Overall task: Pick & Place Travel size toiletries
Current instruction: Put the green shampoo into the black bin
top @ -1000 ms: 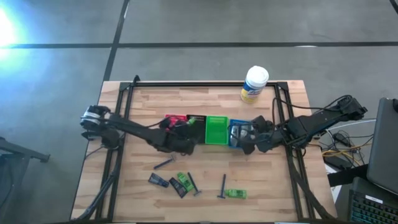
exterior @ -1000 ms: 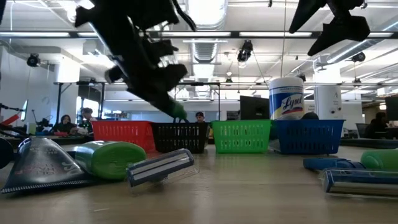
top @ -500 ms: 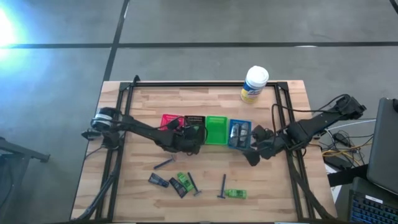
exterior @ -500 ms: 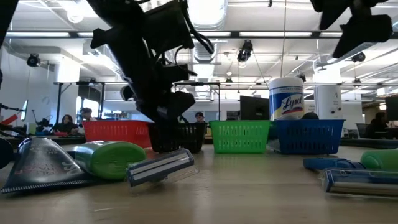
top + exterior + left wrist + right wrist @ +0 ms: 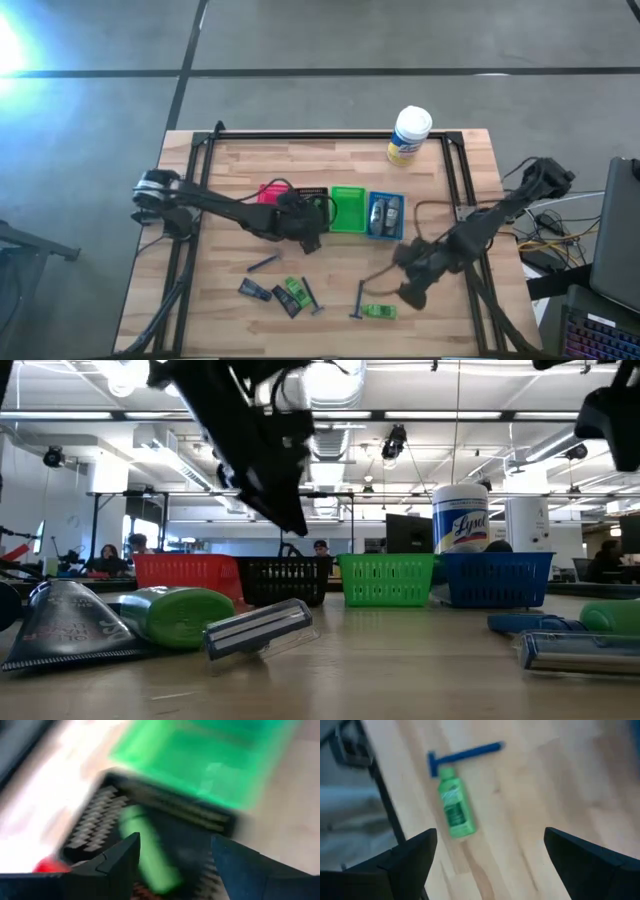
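Observation:
My left gripper (image 5: 310, 222) hovers open over the black tray (image 5: 316, 196). A green bottle (image 5: 147, 851) lies in that tray, below and between the fingers and free of them. My right gripper (image 5: 408, 292) stands open above the table's near right part. Just beyond it a green bottle (image 5: 454, 811) and a blue razor (image 5: 465, 754) lie flat on the wood. Two grey bottles (image 5: 385, 211) lie in the blue tray (image 5: 372, 228). More toiletries lie near the front left: a razor (image 5: 264, 263), a black packet (image 5: 253, 290) and a green packet (image 5: 295, 290).
The red (image 5: 272, 192), black, green (image 5: 348, 208) and blue trays stand in a row across the table's middle. A white canister (image 5: 409, 135) with a yellow label stands at the far edge. A black frame rail (image 5: 470, 250) runs along the table's right side.
My left gripper dipped to the black tray, let go of the green bottle, which now lies in that tray, and rose again. My right gripper has swung away from the blue tray toward the table's near edge, over the green bottle and blue razor.

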